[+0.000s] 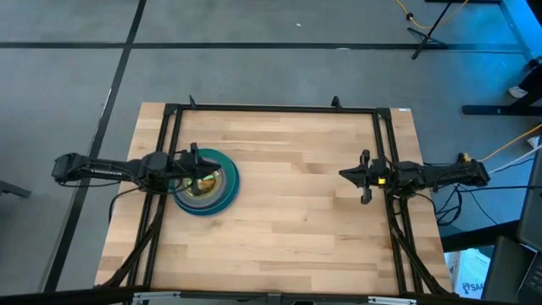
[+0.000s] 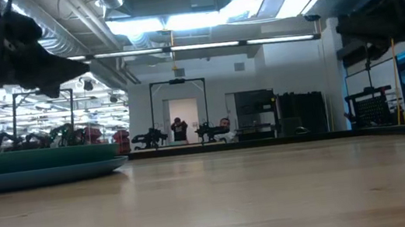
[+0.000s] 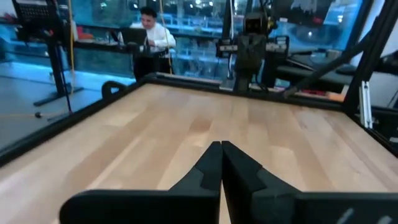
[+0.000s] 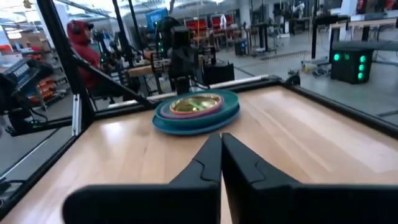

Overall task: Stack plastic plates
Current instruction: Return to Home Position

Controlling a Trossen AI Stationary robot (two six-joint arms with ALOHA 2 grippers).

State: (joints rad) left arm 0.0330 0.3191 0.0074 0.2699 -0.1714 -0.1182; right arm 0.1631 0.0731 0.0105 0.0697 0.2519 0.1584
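While left tool (image 3: pixel 221 155) and right tool (image 4: pixel 221 142) hang clenched, plates (image 4: pixel 198 109) stack near left edge (image 1: pixel 124 199).

The plates (image 4: pixel 198 107) are blue at the bottom, teal above, then magenta, with a yellow-green one on top. The desk (image 1: pixel 288 212) is pale, streaky wood planks. The left tool (image 3: pixel 221 147) and right tool (image 4: pixel 221 138) are black.

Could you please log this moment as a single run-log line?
plate stack: single pile, left side of table | left gripper: shut, above stack | right gripper: shut, right side, apart from stack
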